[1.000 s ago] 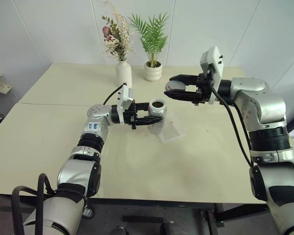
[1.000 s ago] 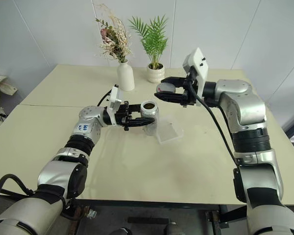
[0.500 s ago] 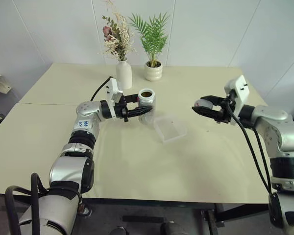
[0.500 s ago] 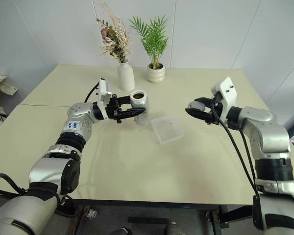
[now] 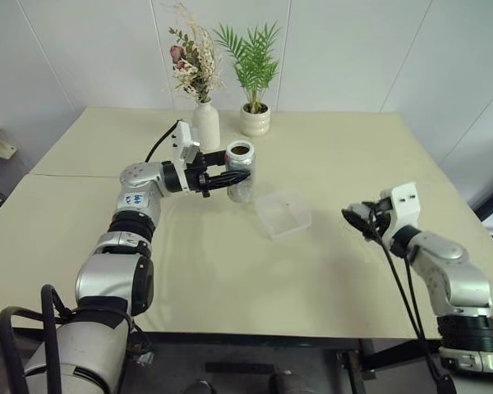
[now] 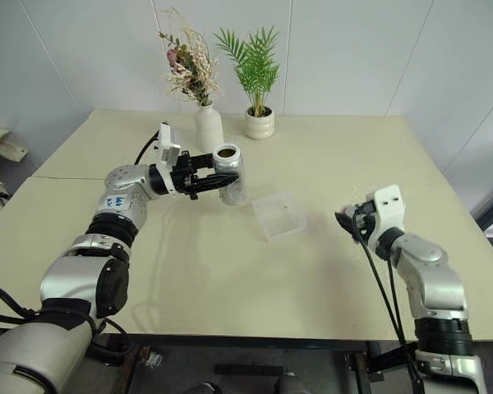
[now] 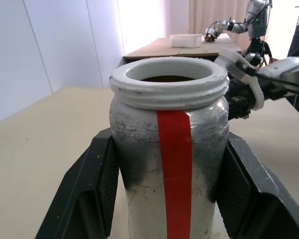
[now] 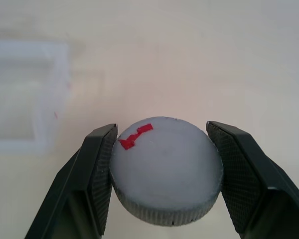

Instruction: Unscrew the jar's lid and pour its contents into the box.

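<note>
- Left wrist view shows the jar (image 7: pixel 169 164) upright and open-mouthed, its red stripe facing the camera, with dark contents (image 7: pixel 168 78) just visible inside the white threaded rim.
- Black fingers (image 7: pixel 97 194) of the left gripper (image 5: pixel 230 177) press on either side of the jar's body, below the neck, pinching it.
- From the head views, the jar hangs above the bench (image 5: pixel 230 271), between the white vase (image 5: pixel 206 125) and the box (image 5: pixel 283 213), near the box's far-left corner but apart from it.
- That clear box lies flat near the middle of the bench, with bare surface on every side of it.
- Over by the bench's right edge, the lid (image 8: pixel 165 169) sits flat side up between the fingers (image 8: pixel 241 174) of the right gripper (image 5: pixel 360 220), which pinch its ribbed rim from both sides; small red marks show on its top.
- Lid and right gripper are low over the bench, well apart from the box, with open surface between.
- Left arm reaches out across the bench, its forearm roughly level and the gripper pointing sideways toward the robot's right.
- Right arm is bent low at the near-right side, its gripper pointing in toward the bench's middle.
- A potted green plant (image 5: pixel 255 117) stands beside the vase at the far edge, behind the jar.
</note>
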Controlling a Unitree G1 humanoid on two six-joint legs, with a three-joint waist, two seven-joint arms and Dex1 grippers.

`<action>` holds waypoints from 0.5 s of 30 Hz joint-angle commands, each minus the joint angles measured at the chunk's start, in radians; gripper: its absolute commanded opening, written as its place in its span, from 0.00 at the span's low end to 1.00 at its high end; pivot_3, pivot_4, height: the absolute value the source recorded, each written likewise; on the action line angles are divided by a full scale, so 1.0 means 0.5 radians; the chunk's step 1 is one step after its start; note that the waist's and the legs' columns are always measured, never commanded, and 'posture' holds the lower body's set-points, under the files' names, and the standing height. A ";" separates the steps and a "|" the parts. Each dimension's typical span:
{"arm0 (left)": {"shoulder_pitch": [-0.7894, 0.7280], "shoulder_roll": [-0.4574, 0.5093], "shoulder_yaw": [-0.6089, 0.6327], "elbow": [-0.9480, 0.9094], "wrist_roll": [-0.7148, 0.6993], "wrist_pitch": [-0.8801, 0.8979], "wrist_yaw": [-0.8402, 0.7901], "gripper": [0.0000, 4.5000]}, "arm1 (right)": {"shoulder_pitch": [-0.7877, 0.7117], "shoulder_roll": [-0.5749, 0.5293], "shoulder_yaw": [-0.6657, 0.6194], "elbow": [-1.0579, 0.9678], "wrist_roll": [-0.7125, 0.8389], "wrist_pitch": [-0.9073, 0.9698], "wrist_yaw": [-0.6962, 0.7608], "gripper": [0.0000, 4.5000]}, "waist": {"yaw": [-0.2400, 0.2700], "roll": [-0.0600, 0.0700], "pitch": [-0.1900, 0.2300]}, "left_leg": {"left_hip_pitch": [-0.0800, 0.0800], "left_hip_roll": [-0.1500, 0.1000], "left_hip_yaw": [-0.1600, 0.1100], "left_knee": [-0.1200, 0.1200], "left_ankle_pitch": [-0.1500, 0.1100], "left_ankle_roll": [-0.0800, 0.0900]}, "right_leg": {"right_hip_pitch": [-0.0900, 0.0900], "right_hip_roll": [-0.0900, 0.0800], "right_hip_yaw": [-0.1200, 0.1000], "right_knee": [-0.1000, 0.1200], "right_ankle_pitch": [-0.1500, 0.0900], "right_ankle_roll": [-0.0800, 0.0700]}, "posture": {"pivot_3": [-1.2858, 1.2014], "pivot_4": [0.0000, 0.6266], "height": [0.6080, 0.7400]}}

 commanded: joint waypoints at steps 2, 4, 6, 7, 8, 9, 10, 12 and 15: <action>-0.060 0.038 0.014 -0.031 0.012 -0.009 -0.006 0.50 | 0.018 0.053 -0.088 -0.031 0.013 -0.054 -0.124 0.56 | 0.000 0.000 0.000 | 0.000 0.000 0.001 0.000 0.000 0.000 | 0.000 0.000 0.001 0.000 0.001 0.001 | 0.52 0.24 1.00; -0.051 0.042 0.016 -0.041 0.012 -0.006 -0.012 0.50 | 0.064 0.056 -0.060 -0.014 -0.023 -0.092 -0.144 0.56 | 0.003 0.000 0.000 | 0.000 0.000 0.000 0.001 0.000 0.000 | 0.001 0.000 0.001 -0.001 0.001 0.002 | 0.52 0.24 1.00; -0.037 0.044 0.015 -0.055 0.010 0.003 -0.019 0.50 | 0.098 0.068 -0.061 0.009 -0.036 -0.130 -0.170 0.56 | 0.006 0.000 0.000 | 0.000 0.000 0.000 0.001 0.000 0.000 | 0.001 0.000 0.001 -0.001 0.001 0.002 | 0.52 0.24 1.00; -0.033 0.044 0.014 -0.058 0.009 0.007 -0.022 0.50 | 0.103 0.071 -0.069 0.031 -0.046 -0.153 -0.189 0.56 | 0.006 0.000 0.000 | 0.000 0.000 0.000 0.001 0.000 0.000 | 0.001 0.000 0.001 -0.001 0.001 0.002 | 0.52 0.24 1.00; -0.031 0.045 0.013 -0.060 0.010 0.009 -0.023 0.50 | 0.105 0.057 -0.066 0.059 -0.071 -0.154 -0.210 0.64 | 0.004 0.000 0.000 | 0.000 -0.001 0.001 0.001 0.000 0.000 | 0.001 0.000 0.002 -0.002 0.001 0.002 | 0.52 0.24 1.00; -0.030 0.046 0.012 -0.060 0.010 0.011 -0.023 0.50 | 0.105 0.045 -0.060 0.080 -0.091 -0.156 -0.222 0.73 | 0.002 0.000 0.000 | 0.000 -0.001 0.001 0.001 0.000 0.000 | 0.001 0.000 0.002 -0.002 0.002 0.003 | 0.52 0.24 1.00; -0.031 0.047 0.012 -0.059 0.011 0.012 -0.022 0.50 | 0.116 0.025 -0.037 0.068 -0.076 -0.110 -0.172 0.80 | 0.000 0.000 0.000 | 0.000 -0.001 0.003 0.001 0.000 0.000 | 0.001 0.000 0.004 -0.002 0.002 0.004 | 0.52 0.24 1.00; -0.034 0.049 0.011 -0.054 0.014 0.013 -0.019 0.50 | 0.136 0.024 -0.017 0.040 -0.083 -0.154 -0.143 0.95 | -0.004 0.000 0.000 | 0.000 -0.001 0.003 0.001 0.000 0.000 | 0.001 0.000 0.005 -0.002 0.002 0.004 | 0.52 0.24 1.00; -0.035 0.048 0.008 -0.050 0.020 0.012 -0.016 0.50 | 0.126 0.012 -0.055 0.046 -0.089 -0.181 -0.170 0.99 | -0.012 0.000 0.000 | 0.000 -0.001 0.003 0.001 0.000 0.000 | 0.001 0.001 0.005 -0.002 0.002 0.004 | 0.52 0.24 1.00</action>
